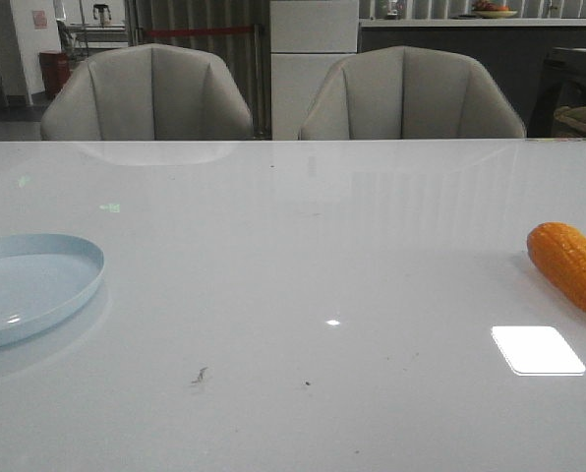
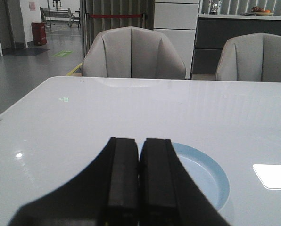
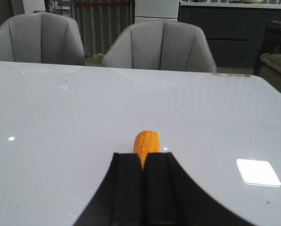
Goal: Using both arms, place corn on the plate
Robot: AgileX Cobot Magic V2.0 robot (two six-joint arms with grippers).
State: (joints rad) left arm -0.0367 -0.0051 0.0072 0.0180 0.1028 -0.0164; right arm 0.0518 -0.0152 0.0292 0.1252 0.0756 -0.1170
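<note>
The orange-yellow corn [image 1: 571, 266] lies on the white table at the far right edge of the front view. The pale-blue plate [image 1: 28, 285] sits at the far left, partly cut off. Neither gripper shows in the front view. In the left wrist view my left gripper [image 2: 140, 141] is shut and empty, with the plate [image 2: 204, 174] just beyond its fingers. In the right wrist view my right gripper [image 3: 144, 157] is shut and empty, with the corn [image 3: 146, 142] lying on the table just beyond its tips, partly hidden by them.
Two beige chairs [image 1: 150, 93] [image 1: 411, 95] stand behind the table's far edge. A bright light reflection [image 1: 537, 350] lies on the glossy tabletop near the corn. Small dark specks [image 1: 200, 375] mark the table near the front.
</note>
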